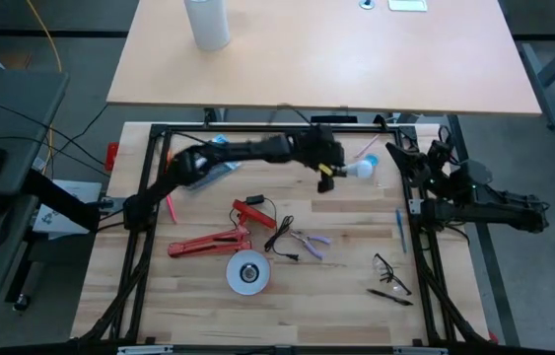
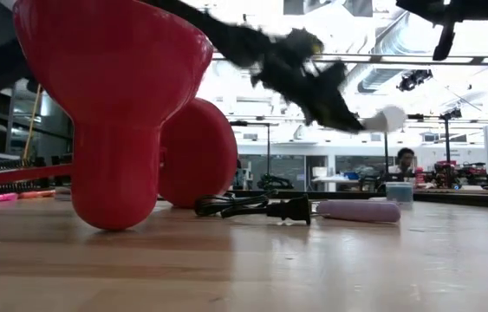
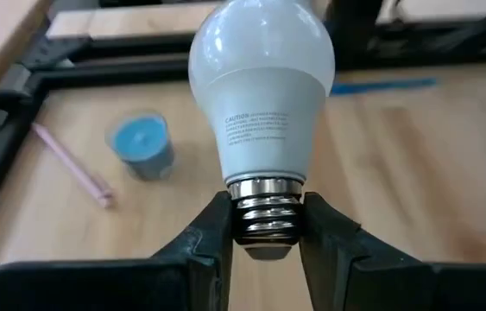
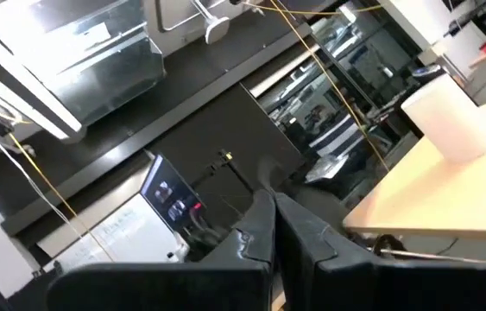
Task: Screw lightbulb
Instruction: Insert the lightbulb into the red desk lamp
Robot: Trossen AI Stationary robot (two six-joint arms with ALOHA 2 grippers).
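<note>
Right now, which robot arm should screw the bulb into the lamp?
Probably the left. Its claw is shut on the lightbulb by its screw base, up above the table. The right claw is shut on nothing, parked high over the table's back right corner, pointing left, toward the red lamp's side.

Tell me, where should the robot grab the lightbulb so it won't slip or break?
By the ribbed metal screw base, as the left gripper does now: its jaws pinch the base of the lightbulb from both sides, coming from behind the base end. The threads probably give grip, while the smooth round dome looks too wide and slippery. For screwing in, though, the base must be free.
</note>
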